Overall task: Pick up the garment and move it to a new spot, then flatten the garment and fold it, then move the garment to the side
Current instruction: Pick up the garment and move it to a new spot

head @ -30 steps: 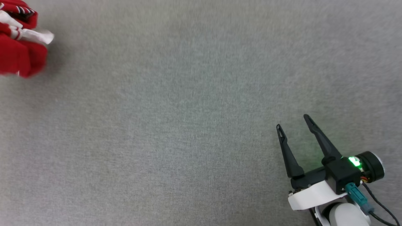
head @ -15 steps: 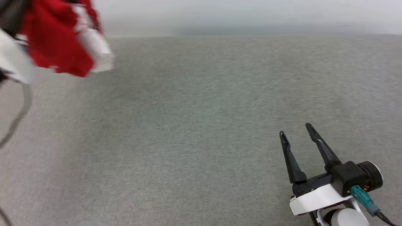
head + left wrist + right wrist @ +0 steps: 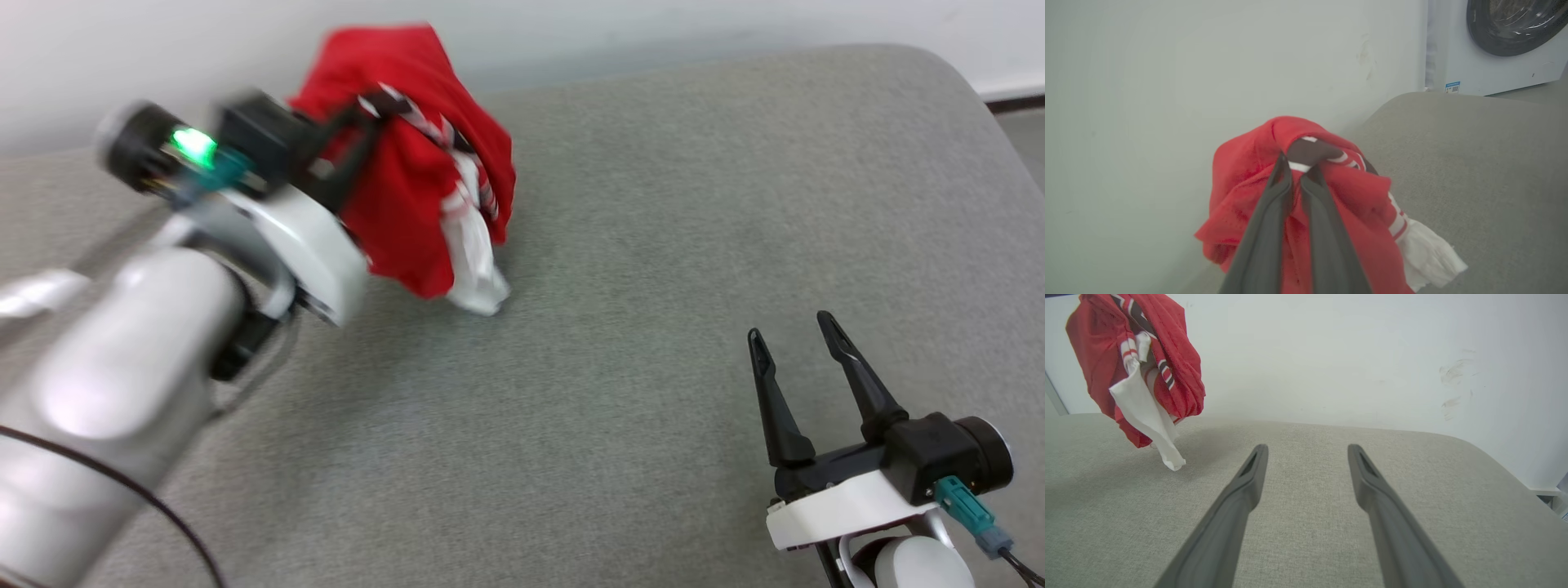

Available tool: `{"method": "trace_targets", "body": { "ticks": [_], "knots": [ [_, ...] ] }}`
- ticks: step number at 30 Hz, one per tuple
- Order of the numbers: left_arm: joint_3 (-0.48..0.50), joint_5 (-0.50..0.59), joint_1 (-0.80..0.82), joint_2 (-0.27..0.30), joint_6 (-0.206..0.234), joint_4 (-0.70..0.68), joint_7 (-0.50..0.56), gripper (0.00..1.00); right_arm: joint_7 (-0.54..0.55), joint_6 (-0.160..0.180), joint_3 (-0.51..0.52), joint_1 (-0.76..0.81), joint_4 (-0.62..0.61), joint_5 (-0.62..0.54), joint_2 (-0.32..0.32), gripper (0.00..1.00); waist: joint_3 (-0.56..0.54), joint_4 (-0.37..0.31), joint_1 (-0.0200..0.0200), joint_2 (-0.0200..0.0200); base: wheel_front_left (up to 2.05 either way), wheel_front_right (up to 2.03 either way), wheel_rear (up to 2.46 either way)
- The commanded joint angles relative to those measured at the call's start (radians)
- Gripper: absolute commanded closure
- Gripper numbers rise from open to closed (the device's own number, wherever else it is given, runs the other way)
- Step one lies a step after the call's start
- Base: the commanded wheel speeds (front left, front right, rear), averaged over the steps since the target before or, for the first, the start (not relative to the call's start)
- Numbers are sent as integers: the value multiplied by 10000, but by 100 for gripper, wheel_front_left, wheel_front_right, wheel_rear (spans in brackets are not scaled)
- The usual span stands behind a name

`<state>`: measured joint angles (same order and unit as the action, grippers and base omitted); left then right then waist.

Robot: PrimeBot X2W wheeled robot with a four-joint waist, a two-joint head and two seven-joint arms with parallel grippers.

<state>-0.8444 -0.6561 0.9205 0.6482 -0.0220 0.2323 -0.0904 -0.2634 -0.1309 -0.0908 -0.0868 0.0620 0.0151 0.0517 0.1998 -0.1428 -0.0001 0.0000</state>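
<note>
The garment (image 3: 416,171), a red jersey with white sleeve and striped trim, hangs bunched above the grey cushioned surface (image 3: 637,269) at the back left. My left gripper (image 3: 371,102) is shut on its striped trim near the top; the wrist view shows the fingertips pinching the fabric of the garment (image 3: 1331,192) with my left gripper (image 3: 1296,167) closed. A white sleeve end (image 3: 1147,416) dangles just above the surface, under the garment (image 3: 1098,359). My right gripper (image 3: 790,327) stands open at the lower right, nothing between its fingers, also seen as my right gripper (image 3: 1308,448).
A pale wall (image 3: 163,49) runs behind the grey surface, whose rounded far right corner (image 3: 947,73) drops off. A white washing machine (image 3: 1502,45) stands beyond that end in the left wrist view.
The head camera has tilted up and shifted. The left arm has carried the bunched garment up and rightward over the surface. The right gripper has stayed open and moved up.
</note>
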Motion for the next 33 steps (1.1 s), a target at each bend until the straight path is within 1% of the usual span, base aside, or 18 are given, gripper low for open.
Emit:
{"method": "trace_targets", "body": {
  "ticks": [1,2,4,7,8,9,10,13,15,18,20,22,25,29,31,33],
  "knots": [
    [-215,205,-235,-240,78,109,-138,100,-20,5,13,-102,-52,28,-24,0,145,-228,1,0,0,0,0],
    [-472,438,-308,-446,88,215,-231,100,-20,5,35,-102,-63,45,-22,0,173,-288,1,0,0,0,0],
    [-969,685,-592,-1034,91,423,-374,100,-20,5,65,-104,-74,92,-24,0,200,-365,1,0,0,0,0],
    [-1656,809,-1079,-1931,-36,885,-495,100,-20,5,65,-97,-71,112,-24,0,201,-430,1,0,0,0,0],
    [-1876,785,-1270,-2270,-83,1114,-481,84,-20,5,61,-94,-59,108,-24,0,189,-438,1,0,0,0,0],
    [-2111,838,-1405,-2582,-158,1311,-501,19,-20,5,64,-89,-51,99,-23,0,176,-440,1,0,0,0,0],
    [-2297,811,-1548,-2917,-204,1509,-542,0,-20,5,73,-88,-44,91,-23,0,162,-433,1,0,0,0,0],
    [-2640,698,-1879,-3815,-350,2003,-819,0,-20,3,97,-94,-12,53,-23,0,69,-355,1,0,0,0,0],
    [-2708,594,-2048,-4245,-422,2266,-1051,0,-20,5,91,-53,20,27,-23,0,-31,-247,1,0,0,0,0],
    [-2574,444,-2226,-4624,-427,2437,-1387,0,-20,5,36,62,87,-19,-22,0,-252,-58,1,0,0,0,0],
    [-2407,469,-2233,-4655,-367,2389,-1559,0,-20,3,0,148,115,-46,-23,0,-423,94,1,0,0,0,0],
    [-2023,380,-2271,-4526,-219,2188,-1671,0,-20,5,14,233,143,-65,-20,0,-586,253,1,0,0,0,0],
    [-1232,462,-2420,-4051,187,1742,-1742,0,-20,3,73,316,141,-101,-22,0,-828,530,1,0,0,0,0],
    [547,648,-3088,-3323,900,574,-1744,0,-20,5,161,468,89,-177,-22,0,-1105,870,1,0,0,0,0],
    [1424,751,-3730,-2920,1171,176,-1745,0,-20,5,197,493,66,-183,-20,0,-1218,1001,1,0,0,0,0],
    [2298,938,-4339,-2657,1387,-230,-1748,0,-20,3,196,502,57,-202,-20,0,-1316,1097,1,0,0,0,0]
  ]
}}
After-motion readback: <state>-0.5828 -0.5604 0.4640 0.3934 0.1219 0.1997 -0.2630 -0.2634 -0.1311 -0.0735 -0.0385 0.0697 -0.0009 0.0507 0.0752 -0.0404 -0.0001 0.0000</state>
